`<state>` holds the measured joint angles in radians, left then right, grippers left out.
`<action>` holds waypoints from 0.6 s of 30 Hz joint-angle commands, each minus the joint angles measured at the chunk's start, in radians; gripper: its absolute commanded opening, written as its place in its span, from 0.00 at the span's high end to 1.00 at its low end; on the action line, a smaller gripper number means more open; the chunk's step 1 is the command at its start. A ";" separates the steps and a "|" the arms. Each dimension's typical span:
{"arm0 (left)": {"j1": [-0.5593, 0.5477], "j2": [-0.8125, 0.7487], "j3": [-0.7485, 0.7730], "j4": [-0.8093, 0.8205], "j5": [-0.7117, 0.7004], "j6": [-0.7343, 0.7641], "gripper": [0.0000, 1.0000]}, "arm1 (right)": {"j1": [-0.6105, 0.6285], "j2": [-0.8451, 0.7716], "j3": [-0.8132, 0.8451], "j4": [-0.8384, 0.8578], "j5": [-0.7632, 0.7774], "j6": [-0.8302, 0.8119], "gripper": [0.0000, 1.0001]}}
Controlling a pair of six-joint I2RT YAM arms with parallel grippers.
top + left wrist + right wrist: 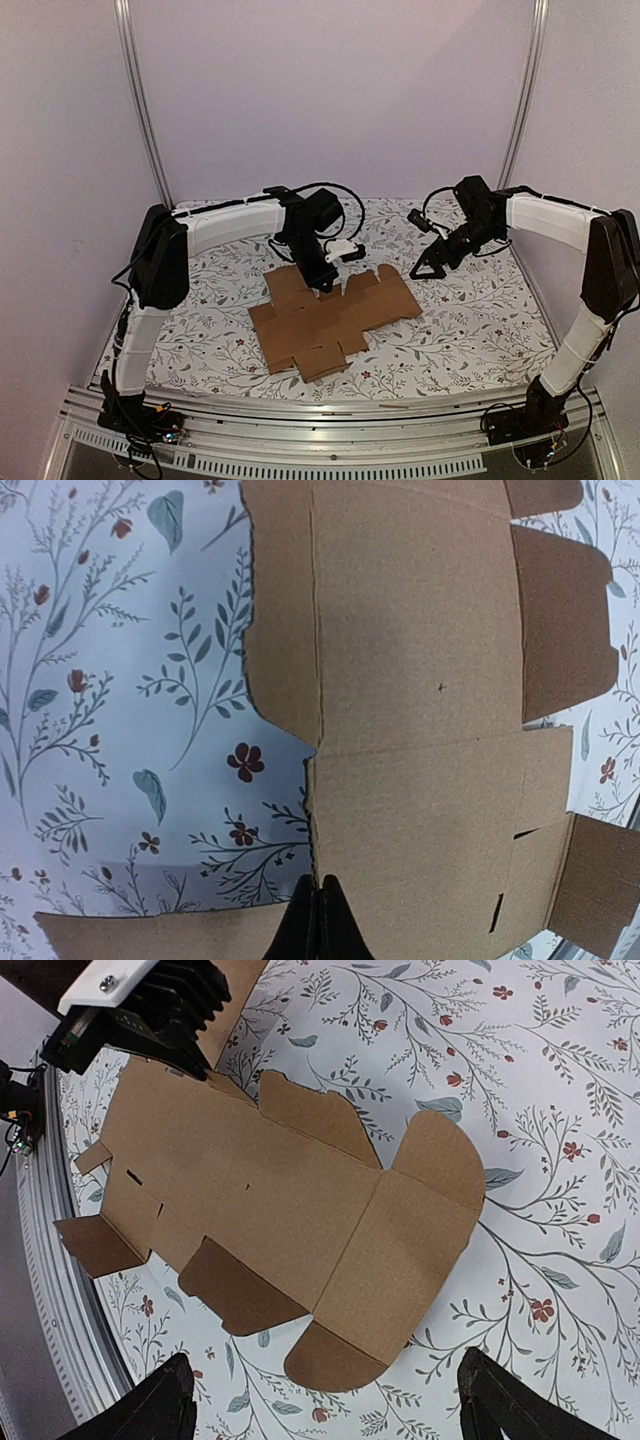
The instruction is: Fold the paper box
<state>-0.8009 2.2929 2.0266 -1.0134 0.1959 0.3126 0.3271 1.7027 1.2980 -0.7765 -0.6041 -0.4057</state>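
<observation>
Fingers of my left gripper (320, 922) are shut tight and empty, at the far edge of the flat brown cardboard box cut-out (330, 318). It lies unfolded on the flowered tablecloth (470, 325), long axis left to right. My right gripper (425, 270) gapes empty beyond its far-right end, so the left arm is nearer.

Paper box (330, 320) showing plain brown, frame centre. Table cover (480, 320) showing white ground, grey-green leaf sprigs, small dark-red flowers. Back wall (330, 90) looking pale lilac.

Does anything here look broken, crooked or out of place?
Nothing really stands out. The cardboard cut-out lies whole and unfolded on the flowered cloth, with only a few side flaps tilting up slightly. No tears or spills show.
</observation>
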 commanded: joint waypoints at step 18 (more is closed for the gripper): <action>-0.138 -0.772 -0.880 0.362 -0.627 -1.121 0.47 | 0.022 0.024 0.045 -0.063 -0.005 -0.037 0.10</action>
<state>-0.9218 1.6802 1.3975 -0.7959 -0.3389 -0.3832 0.3290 1.7031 1.3041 -0.8040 -0.6033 -0.4217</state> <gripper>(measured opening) 0.521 0.901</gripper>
